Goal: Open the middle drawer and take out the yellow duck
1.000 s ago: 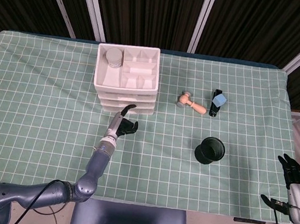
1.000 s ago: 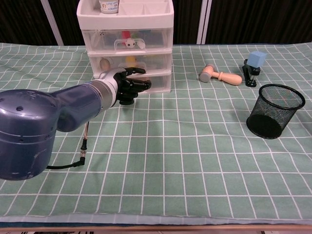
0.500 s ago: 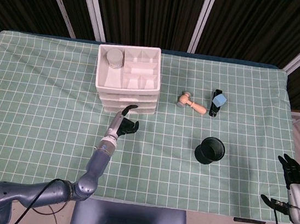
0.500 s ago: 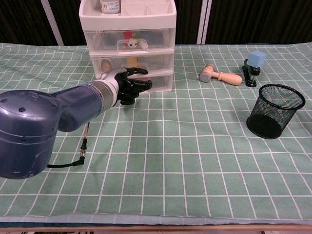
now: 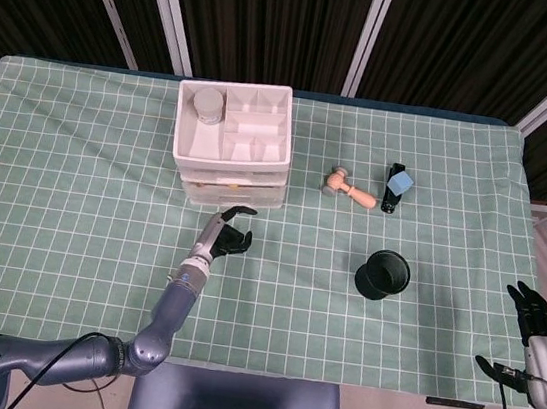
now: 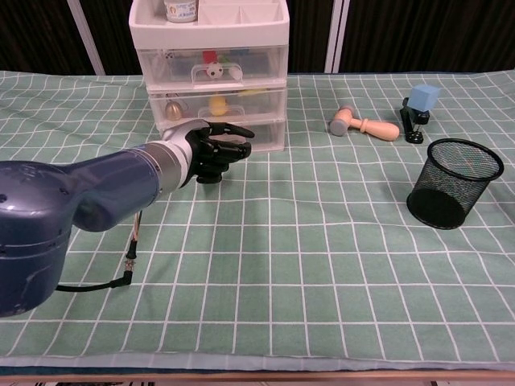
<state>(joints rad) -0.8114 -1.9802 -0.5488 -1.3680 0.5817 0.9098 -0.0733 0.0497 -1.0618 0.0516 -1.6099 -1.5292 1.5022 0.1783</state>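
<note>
The white three-drawer unit (image 6: pixel 208 76) (image 5: pixel 231 144) stands at the back of the table, all its drawers pushed in. Through the clear front of the middle drawer (image 6: pixel 241 104) I see the yellow duck (image 6: pixel 217 104). My left hand (image 6: pixel 213 145) (image 5: pixel 227 238) hovers just in front of the bottom drawer, a little apart from it. Its fingers are loosely bent, its thumb is apart from them, and it holds nothing. My right hand (image 5: pixel 538 312) stays off the table's near right corner, fingers spread and empty.
A wooden mallet (image 6: pixel 364 125) (image 5: pixel 348 186) and a black stapler with a blue cube (image 6: pixel 418 108) (image 5: pixel 395 187) lie at the back right. A black mesh cup (image 6: pixel 455 183) (image 5: pixel 383 274) stands nearer on the right. A small jar (image 5: pixel 207 106) sits on the unit's top tray.
My left hand has drawn back from the drawer fronts toward the near side. The drawers stay shut; the right hand has not moved.
</note>
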